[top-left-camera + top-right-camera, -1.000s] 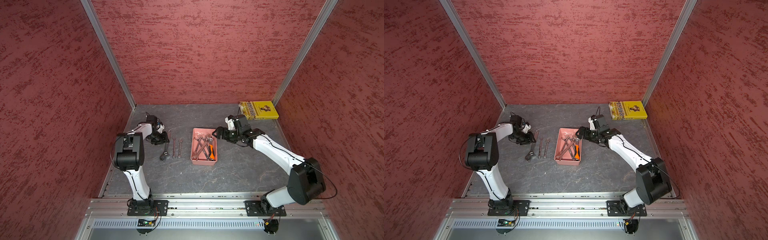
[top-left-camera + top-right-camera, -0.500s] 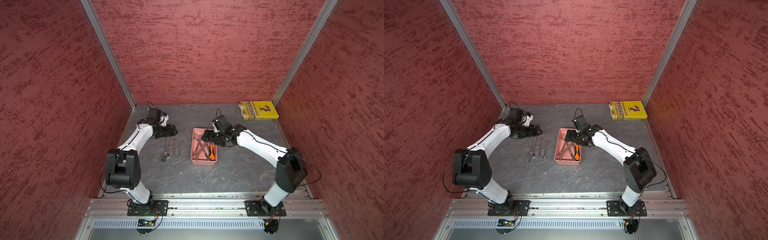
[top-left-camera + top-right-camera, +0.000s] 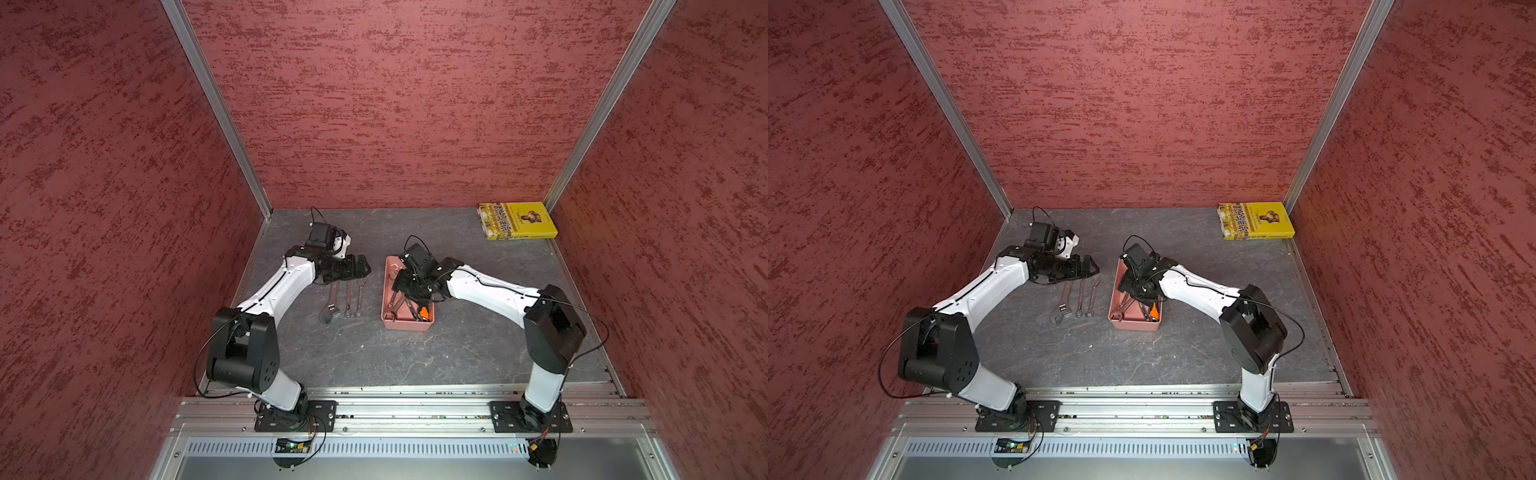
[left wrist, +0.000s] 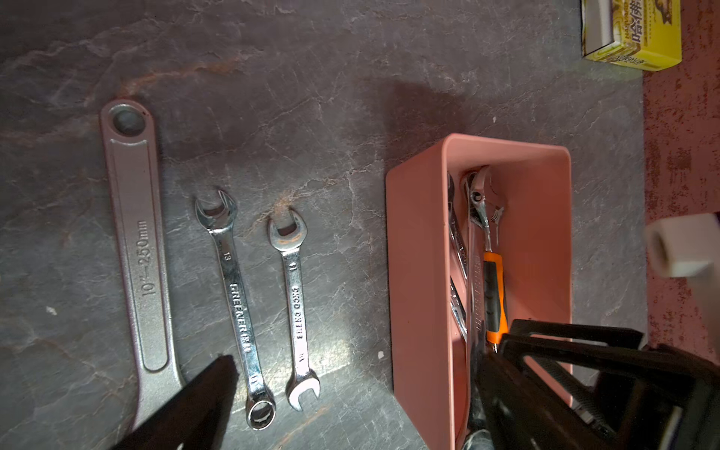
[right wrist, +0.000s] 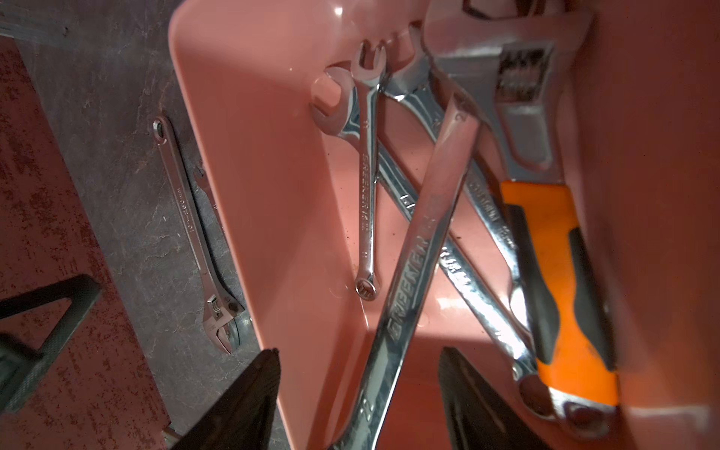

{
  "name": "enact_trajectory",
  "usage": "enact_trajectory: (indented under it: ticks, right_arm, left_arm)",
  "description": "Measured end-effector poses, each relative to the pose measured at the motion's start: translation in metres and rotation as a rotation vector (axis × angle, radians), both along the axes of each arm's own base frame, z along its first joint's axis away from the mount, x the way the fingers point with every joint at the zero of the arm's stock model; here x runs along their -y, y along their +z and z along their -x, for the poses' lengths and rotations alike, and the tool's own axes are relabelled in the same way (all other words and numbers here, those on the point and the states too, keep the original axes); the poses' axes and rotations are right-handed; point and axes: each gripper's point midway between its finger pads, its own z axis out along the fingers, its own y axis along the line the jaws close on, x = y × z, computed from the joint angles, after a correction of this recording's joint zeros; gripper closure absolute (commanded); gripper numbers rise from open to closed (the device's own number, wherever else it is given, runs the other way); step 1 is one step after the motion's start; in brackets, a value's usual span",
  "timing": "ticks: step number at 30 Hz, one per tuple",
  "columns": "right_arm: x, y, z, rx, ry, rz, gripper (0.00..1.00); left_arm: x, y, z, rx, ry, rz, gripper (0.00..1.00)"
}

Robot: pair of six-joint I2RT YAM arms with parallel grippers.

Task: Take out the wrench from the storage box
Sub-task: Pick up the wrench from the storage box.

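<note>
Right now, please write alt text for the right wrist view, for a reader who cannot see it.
The open right gripper straddles a long silver wrench, not touching it, which crosses other wrenches inside the pink storage box. An orange-handled adjustable wrench lies along one box wall; a large adjustable wrench rests outside on the grey table.

At nine o'clock from the storage box (image 3: 407, 326), the adjustable wrench (image 4: 134, 253) reads "250mm"; the combination wrench (image 4: 238, 311) "GREENER", "13"; the long wrench (image 5: 422, 249) inside "GREENER".
</note>
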Motion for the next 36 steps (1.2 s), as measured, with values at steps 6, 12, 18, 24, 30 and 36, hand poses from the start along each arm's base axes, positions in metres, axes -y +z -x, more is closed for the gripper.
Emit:
enact_trajectory:
  ticks: [6,12,18,24,30,36]
  right_arm:
    - [-0.007,-0.019,0.0,-0.06,-0.072,-0.002,0.41]
    - [-0.009,-0.025,-0.001,-0.086,-0.124,-0.017,0.52]
    - [-0.008,-0.037,0.0,-0.108,-0.167,-0.031,0.69]
    - [-0.009,-0.041,-0.001,-0.114,-0.197,-0.051,0.79]
    - [-0.015,-0.036,-0.006,-0.104,-0.228,-0.1,0.88]
    - [-0.014,-0.032,-0.003,-0.1,-0.232,-0.112,0.97]
  left_arm:
    - [0.003,0.004,0.005,0.01,-0.005,0.013,0.0]
    - [0.002,0.002,0.007,0.003,-0.004,0.011,0.0]
    - [0.002,0.0,0.009,-0.005,-0.013,0.004,0.0]
    - [0.003,-0.003,0.012,-0.014,-0.03,-0.007,0.0]
    - [0.002,-0.004,0.014,-0.018,-0.038,-0.011,0.0]
    - [0.003,-0.012,0.013,-0.04,-0.038,-0.015,0.0]
